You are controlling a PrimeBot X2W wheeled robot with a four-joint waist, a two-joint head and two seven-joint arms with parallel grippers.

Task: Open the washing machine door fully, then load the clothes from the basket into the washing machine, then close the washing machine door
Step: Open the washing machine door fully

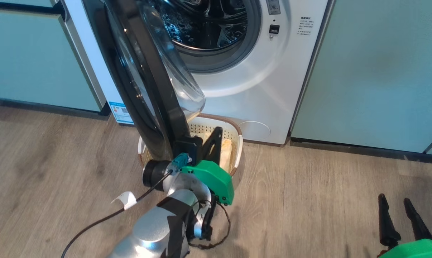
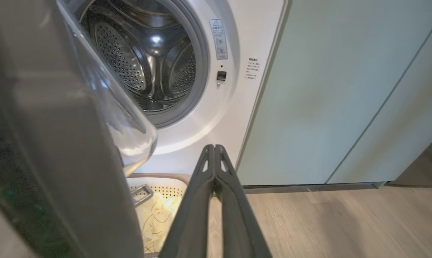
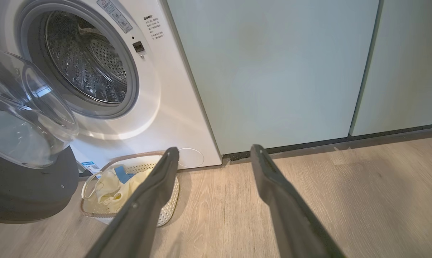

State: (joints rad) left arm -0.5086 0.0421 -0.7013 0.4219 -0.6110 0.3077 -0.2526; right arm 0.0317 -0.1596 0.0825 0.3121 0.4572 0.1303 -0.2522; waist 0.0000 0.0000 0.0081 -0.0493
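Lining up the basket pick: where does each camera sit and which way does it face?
Head view: high on the head, looking forward and down at the open washing machine door and the basket below it; left gripper, shut, and right gripper show.
Left wrist view: low beside the door, facing into the washing machine; its shut fingers show.
Right wrist view: low, farther back, facing machine and cabinet; its open fingers show.
Shared: both wrist views see the clothes in the basket.
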